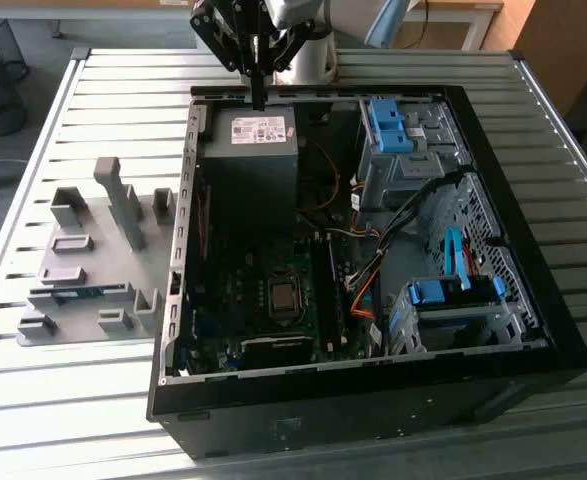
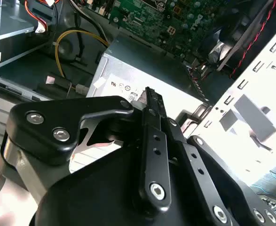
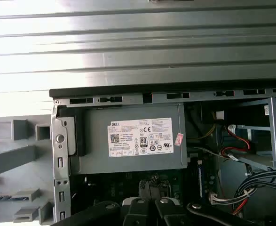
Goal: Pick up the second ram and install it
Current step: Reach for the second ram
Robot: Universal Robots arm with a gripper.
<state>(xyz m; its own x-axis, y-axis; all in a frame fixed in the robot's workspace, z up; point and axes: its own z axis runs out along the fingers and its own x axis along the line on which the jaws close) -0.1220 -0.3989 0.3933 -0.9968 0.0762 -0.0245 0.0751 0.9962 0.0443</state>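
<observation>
Well over on the exterior view's left, a grey holder (image 1: 83, 215) lies on the slatted metal table (image 1: 123, 90). The second ram (image 1: 81, 292) shows there as a thin blue strip lying flat in one of the holder's long slots, well apart from the arm. Next to the holder lies the open computer case (image 1: 373, 395). The gripper (image 1: 260, 98) hangs over the case's far edge, just above the grey power supply (image 1: 258, 140). Its fingers (image 2: 149, 101) are drawn together into a narrow tip in the second wrist view. Below the power supply lies the green circuit board (image 1: 263, 290). Blue clips (image 1: 388, 125) sit at the case's right side.
</observation>
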